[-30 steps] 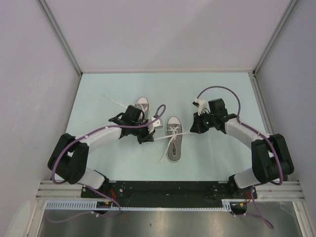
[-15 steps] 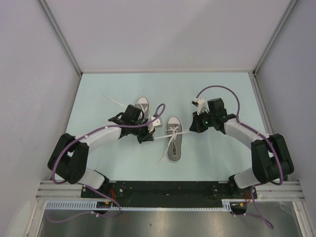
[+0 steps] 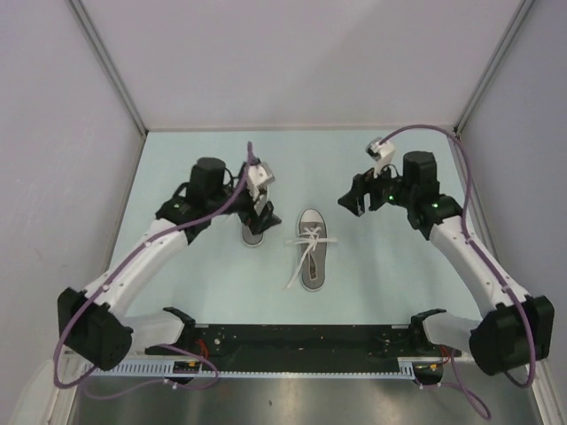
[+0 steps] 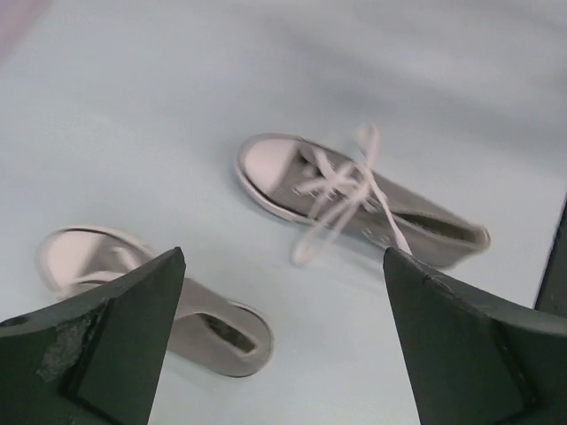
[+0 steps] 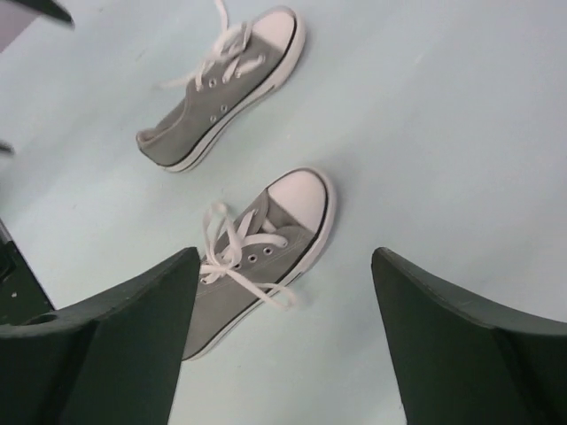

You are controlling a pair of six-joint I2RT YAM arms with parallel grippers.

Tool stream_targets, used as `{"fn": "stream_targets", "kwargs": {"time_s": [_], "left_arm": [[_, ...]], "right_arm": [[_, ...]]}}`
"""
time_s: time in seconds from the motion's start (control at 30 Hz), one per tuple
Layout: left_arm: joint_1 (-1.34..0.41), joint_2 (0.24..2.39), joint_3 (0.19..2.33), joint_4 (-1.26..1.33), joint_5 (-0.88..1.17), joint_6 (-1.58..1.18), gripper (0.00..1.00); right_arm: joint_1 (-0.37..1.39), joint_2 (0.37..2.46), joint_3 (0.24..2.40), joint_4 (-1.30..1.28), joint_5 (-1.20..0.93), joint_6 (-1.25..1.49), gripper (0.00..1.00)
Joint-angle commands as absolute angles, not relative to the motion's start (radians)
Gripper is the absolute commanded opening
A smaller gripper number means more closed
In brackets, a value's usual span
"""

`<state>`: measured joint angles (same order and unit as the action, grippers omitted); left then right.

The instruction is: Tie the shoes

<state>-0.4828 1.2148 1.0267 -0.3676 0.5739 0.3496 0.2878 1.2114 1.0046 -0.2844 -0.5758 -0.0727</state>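
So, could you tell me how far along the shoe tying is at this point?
Done: the middle shoe's bow. The middle shoe shows a bow but the left shoe does not, and the middle one's lace trails loose beside it. In hand: nothing; the left claw and right claw hang open and empty above the shoes. Left: tying the left shoe.

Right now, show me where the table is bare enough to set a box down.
Bare: the far strip of pale blue table by the back wall, and the near strip between the sneakers' heels and the black base rail. Crowded: the middle, with the left grey canvas sneaker, the right one and its trailing white laces.
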Motion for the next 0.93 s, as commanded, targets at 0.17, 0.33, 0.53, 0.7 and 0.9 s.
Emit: {"fn": "stream_targets", "kwargs": {"time_s": [0.17, 0.33, 0.53, 0.7, 0.9], "left_arm": [[-0.106, 1.088, 1.324, -0.632, 0.523, 0.135, 1.0], [-0.012, 1.008, 1.227, -0.68, 0.382, 0.109, 1.0], [-0.003, 0.946, 1.01, -0.637, 0.319, 0.054, 1.0], [-0.003, 0.943, 0.951, -0.611, 0.281, 0.032, 1.0], [-0.003, 0.977, 0.971, -0.617, 0.235, 0.006, 1.0]], "right_arm": [[0.17, 1.006, 1.069, -0.579, -0.505, -0.155, 0.99], [0.1, 0.977, 1.04, -0.736, -0.479, -0.175, 1.0], [0.095, 0.992, 0.93, -0.759, -0.408, -0.209, 1.0], [0.092, 1.032, 0.919, -0.747, -0.367, -0.204, 1.0], [0.094, 1.029, 0.919, -0.739, -0.394, -0.18, 1.0]]}}
